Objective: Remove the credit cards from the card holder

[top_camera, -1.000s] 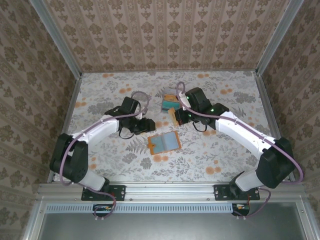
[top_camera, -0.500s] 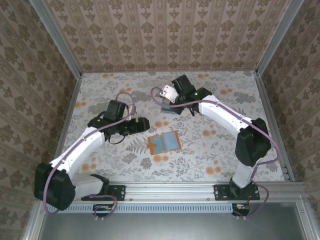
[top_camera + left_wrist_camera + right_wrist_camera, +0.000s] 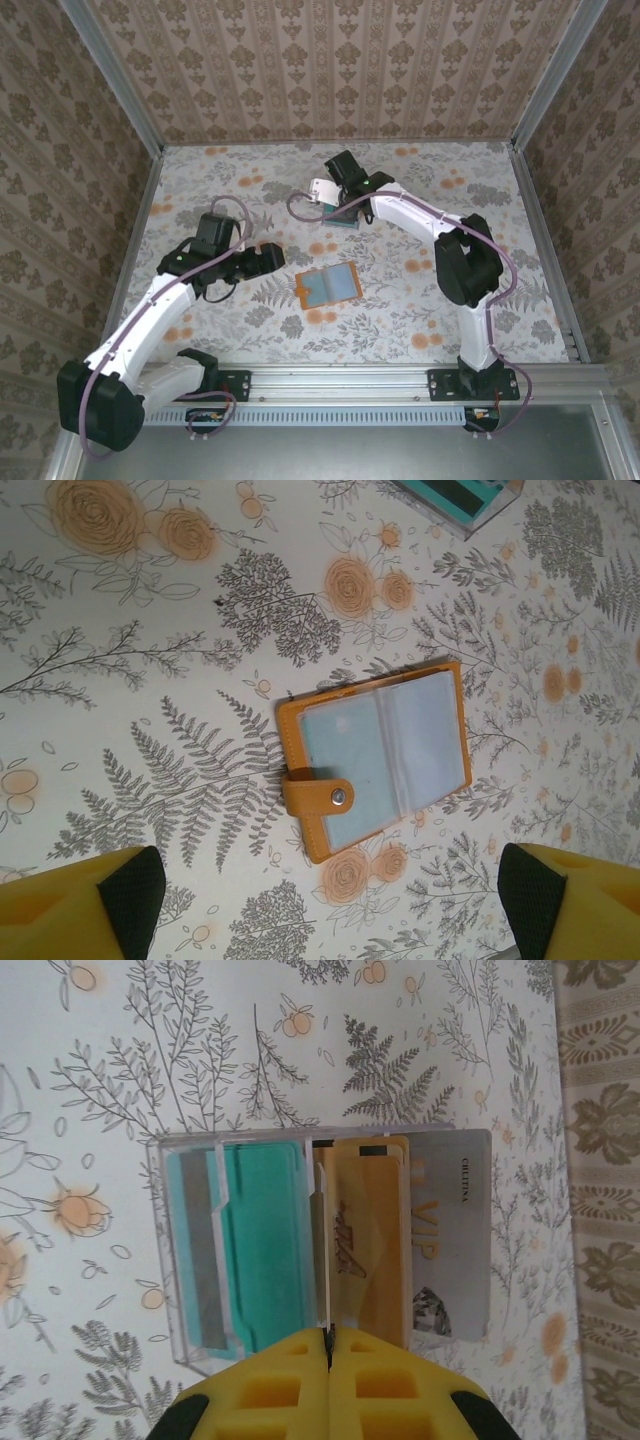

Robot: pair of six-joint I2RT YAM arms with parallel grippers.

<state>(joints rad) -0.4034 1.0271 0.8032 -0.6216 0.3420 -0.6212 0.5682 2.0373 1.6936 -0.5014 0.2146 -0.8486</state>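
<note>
**Left gripper** (image 3: pixel 268 256): Near the left-centre of the table (image 3: pixel 200 190), just left of the holder and apart from it. Jaws spread wide with nothing between them. In the wrist view the two yellow fingers sit at the bottom corners, with the holder in the open space between and beyond them.

**Holder** (image 3: pixel 375 760): Orange, lying open and flat mid-table, touched by neither arm. The strap (image 3: pixel 315 798) with its snap hangs off the near-left edge. The clear sleeves show pale blue-grey and no card can be made out in them, so it is judged empty, though a pale card behind the plastic cannot be ruled out.

**Right gripper** (image 3: pixel 327 1332): At the far centre of the table, over the tray. Jaws pressed together, pinching a thin white card (image 3: pixel 320 190). The wrist view shows this card edge-on.

**Tray** (image 3: pixel 157 1245): Clear and shallow, well apart from the holder.
- Teal cards (image 3: pixel 260 1240) overlapping on the left.
- Orange cards (image 3: pixel 365 1230) in the middle.
- A grey card (image 3: pixel 450 1230) marked VIP, jutting past the right wall.

**Progress**: Judged nearly complete. Most cards are out and stacked in the tray. What is left is to set down the pinched card and check the sleeves.
</note>
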